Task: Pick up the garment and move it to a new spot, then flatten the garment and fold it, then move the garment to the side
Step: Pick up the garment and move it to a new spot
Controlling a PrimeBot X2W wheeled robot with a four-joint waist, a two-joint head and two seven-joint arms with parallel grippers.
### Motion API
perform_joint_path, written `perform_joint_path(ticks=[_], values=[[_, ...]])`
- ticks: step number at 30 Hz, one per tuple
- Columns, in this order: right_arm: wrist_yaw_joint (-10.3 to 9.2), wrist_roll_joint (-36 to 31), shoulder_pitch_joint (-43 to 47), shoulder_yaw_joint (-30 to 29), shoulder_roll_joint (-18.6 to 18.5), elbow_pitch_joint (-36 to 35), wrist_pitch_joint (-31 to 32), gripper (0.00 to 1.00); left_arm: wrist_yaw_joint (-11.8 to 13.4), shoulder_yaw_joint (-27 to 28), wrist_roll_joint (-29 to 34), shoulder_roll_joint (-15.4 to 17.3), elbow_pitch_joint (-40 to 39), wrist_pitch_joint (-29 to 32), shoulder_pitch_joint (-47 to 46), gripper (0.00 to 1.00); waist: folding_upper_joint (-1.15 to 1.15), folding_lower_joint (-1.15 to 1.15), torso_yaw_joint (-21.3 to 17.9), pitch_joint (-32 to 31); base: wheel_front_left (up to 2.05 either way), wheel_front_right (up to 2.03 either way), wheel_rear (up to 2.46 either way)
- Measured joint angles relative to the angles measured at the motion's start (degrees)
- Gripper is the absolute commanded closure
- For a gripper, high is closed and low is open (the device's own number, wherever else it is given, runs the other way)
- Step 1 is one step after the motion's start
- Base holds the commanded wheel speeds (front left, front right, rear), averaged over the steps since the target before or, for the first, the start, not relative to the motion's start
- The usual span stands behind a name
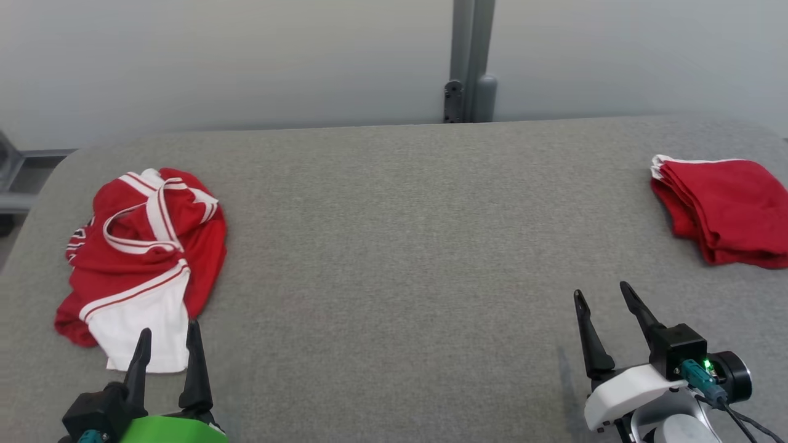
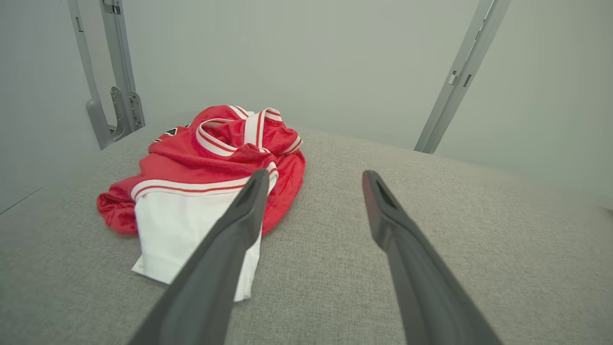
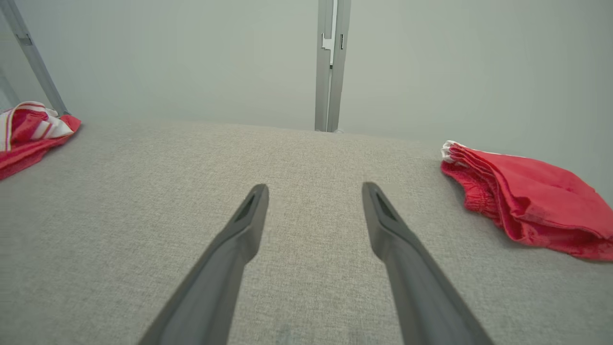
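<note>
A crumpled red garment (image 1: pixel 148 246) with white trim and a white panel lies in a heap at the left of the grey table (image 1: pixel 394 246). The left wrist view has the garment (image 2: pixel 206 167) ahead and to the left, and the right wrist view catches its edge (image 3: pixel 28 134) at far left. My left gripper (image 1: pixel 169 332) is open, its fingertips just at the near edge of the white panel, nothing between them. In its own view the left gripper (image 2: pixel 316 177) stands wide. My right gripper (image 1: pixel 603 292) is open over bare table at the lower right, and its wrist view has it (image 3: pixel 316 189) wide apart.
A folded red garment (image 1: pixel 720 209) lies at the table's far right edge; the right wrist view has it (image 3: pixel 527 196) to the right. A grey metal post (image 1: pixel 471 61) stands behind the table against a pale wall. A frame (image 1: pixel 18 178) sits off the left edge.
</note>
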Motion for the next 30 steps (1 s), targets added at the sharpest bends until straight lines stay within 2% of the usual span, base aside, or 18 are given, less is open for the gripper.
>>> perform_joint_path(ticks=[12,16,19,23,30], values=[[0.01,1.92,-3.08,4.61,0.1,0.96,0.0,0.0,-0.04,1.82,-0.04,-0.09,0.13,-0.08,1.57,0.0,0.0,0.0,12.59,-0.01,0.0,0.0,0.0],[0.01,2.0,-3.51,4.63,0.11,1.16,0.0,0.0,-0.04,1.72,-0.22,-0.09,-0.16,-0.08,1.52,0.0,0.0,0.0,15.57,0.46,0.0,0.0,0.0],[0.0,1.68,-3.86,4.44,0.14,1.15,0.0,0.0,-0.04,0.47,-1.05,-0.05,0.1,-0.08,0.33,0.0,0.0,0.0,16.64,1.75,0.0,0.0,0.0],[0.01,-0.44,-6.76,3.76,0.12,0.56,0.0,0.0,-0.05,-2.91,-2.26,0.3,2.82,-0.04,-6.23,0.0,0.0,0.0,17.36,4.29,0.0,0.0,0.0],[0.01,-2.52,-11.89,3.31,0.16,0.35,0.0,0.0,-0.14,-6.94,-6.8,1.8,12.78,7.62,-23.58,0.0,0.0,0.0,16.81,10.67,0.0,0.0,0.0]])
